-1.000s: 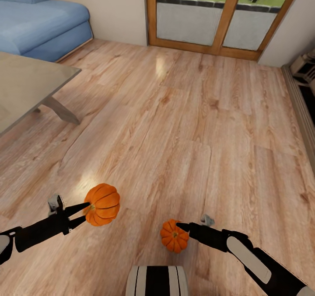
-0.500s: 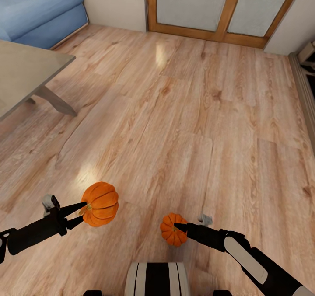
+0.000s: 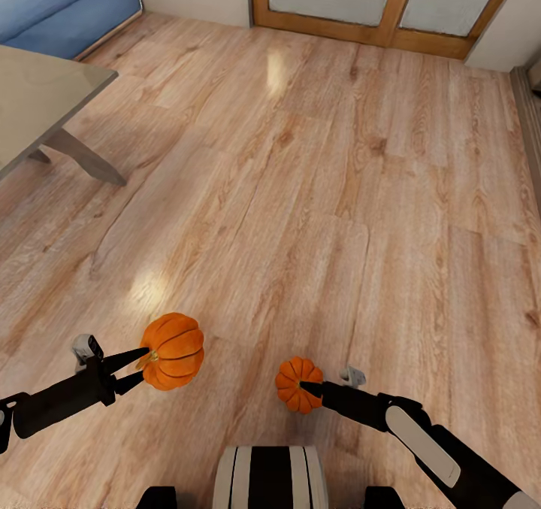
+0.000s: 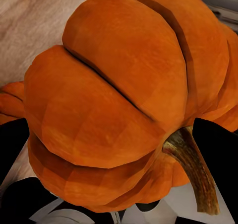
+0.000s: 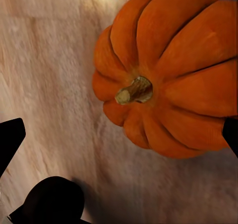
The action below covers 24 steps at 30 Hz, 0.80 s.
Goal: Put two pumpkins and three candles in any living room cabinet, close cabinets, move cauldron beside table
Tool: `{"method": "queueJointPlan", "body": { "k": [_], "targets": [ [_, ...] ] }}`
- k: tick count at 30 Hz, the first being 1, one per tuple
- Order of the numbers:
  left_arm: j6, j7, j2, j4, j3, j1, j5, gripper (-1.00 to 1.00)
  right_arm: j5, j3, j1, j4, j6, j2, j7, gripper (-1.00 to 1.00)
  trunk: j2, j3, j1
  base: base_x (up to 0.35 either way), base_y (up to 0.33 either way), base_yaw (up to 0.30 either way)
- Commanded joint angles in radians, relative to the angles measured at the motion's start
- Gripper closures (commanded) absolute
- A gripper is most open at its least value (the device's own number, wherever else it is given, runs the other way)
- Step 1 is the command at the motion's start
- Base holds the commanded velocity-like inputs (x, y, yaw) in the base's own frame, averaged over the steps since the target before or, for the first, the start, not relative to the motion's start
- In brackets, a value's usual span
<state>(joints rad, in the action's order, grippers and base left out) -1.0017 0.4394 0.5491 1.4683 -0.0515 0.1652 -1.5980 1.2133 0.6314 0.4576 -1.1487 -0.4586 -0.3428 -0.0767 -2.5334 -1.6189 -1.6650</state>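
One pumpkin is held above the wooden floor; the other rests on it. My left gripper (image 3: pixel 139 368) is shut on the larger-looking pumpkin (image 3: pixel 174 349) near its stem; in the left wrist view this ribbed orange pumpkin (image 4: pixel 119 100) sits between the black fingers (image 4: pixel 218 154). At the lower middle, my right gripper (image 3: pixel 312 389) is open at the other pumpkin (image 3: pixel 295 383). The right wrist view looks onto that pumpkin (image 5: pixel 173 80) from its stem side, against one fingertip (image 5: pixel 231 133). A grey table (image 3: pixel 37 110) stands at the far left. Cabinet, candles and cauldron are out of view.
A blue sofa (image 3: pixel 68 5) stands behind the table at the top left. A wood-framed glass door (image 3: pixel 376 31) closes the far wall. Bare plank floor (image 3: pixel 315 193) stretches ahead. My base (image 3: pixel 269 479) shows at the bottom edge.
The whole picture has slid upward, so the camera has moved; sofa and door sit higher in view. My left gripper keeps its pumpkin in about the same pose.
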Motion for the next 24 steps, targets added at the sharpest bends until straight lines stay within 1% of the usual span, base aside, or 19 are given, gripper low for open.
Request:
{"method": "queueJointPlan", "body": {
  "k": [1,12,17,20,24],
  "targets": [
    [-0.005,0.006,0.000,0.000,-0.001,0.000,0.001,1.00,0.003,0.001,0.001,0.000,-0.001,-0.001,-0.002,-1.00,0.000,-0.004,0.000,0.000,0.000,0.000],
    [-0.005,0.006,0.000,0.000,0.001,0.000,0.001,1.00,0.005,-0.001,0.001,0.002,0.011,-0.002,-0.022,-1.00,-0.003,-0.047,-0.005,0.000,0.000,0.000],
    [-0.005,0.007,-0.001,0.002,0.010,0.000,0.001,1.00,0.010,0.000,0.001,0.027,0.059,-0.002,-0.028,-1.00,-0.004,-0.066,-0.007,0.000,0.000,0.000],
    [-0.004,0.007,-0.001,0.013,0.018,0.000,0.001,1.00,0.012,0.002,0.001,0.035,0.073,-0.003,-0.049,-1.00,-0.005,-0.078,-0.009,0.000,0.000,0.000],
    [-0.004,0.007,-0.002,0.016,0.020,0.000,0.001,1.00,0.014,-0.002,0.001,0.042,0.077,-0.006,-0.065,-1.00,-0.005,-0.078,-0.009,0.000,0.000,0.000]
  ]
}}
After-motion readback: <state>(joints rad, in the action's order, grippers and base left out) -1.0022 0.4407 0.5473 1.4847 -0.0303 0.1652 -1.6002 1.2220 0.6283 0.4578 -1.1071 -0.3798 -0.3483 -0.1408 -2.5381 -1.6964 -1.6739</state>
